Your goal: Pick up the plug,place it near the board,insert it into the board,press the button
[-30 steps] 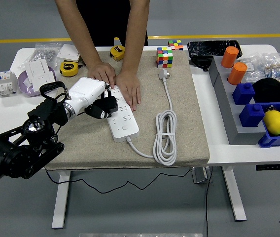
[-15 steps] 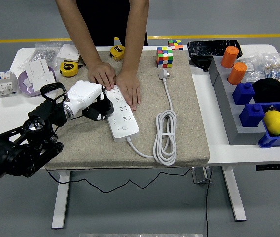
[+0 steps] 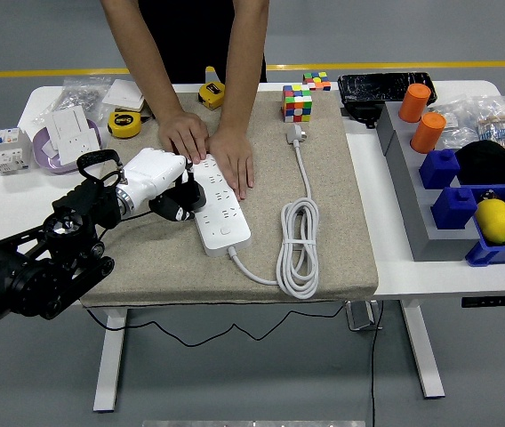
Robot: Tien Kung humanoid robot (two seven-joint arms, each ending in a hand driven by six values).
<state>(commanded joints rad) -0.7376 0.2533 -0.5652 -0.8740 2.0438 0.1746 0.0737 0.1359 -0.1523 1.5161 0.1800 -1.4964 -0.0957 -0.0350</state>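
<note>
Left hand eases back from the power strip

On the surface [image 3: 359, 267], a person's hands [image 3: 208, 147] pin the far end of the power strip [image 3: 217, 206]. The robot's left hand [image 3: 168, 187] has drifted slightly left and nearer, fingers [image 3: 184, 197] curled around a dark plug [image 3: 181, 206] at the strip's left edge; insertion looks unfinished, the button unpressed.

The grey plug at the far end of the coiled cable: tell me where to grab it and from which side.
Pinch the plug across its two long sides, coming straight down from above. It lies flat on the beige mat with its cable trailing toward the near edge, so avoid that end; the Rubik's cube crowds the far side.
</note>
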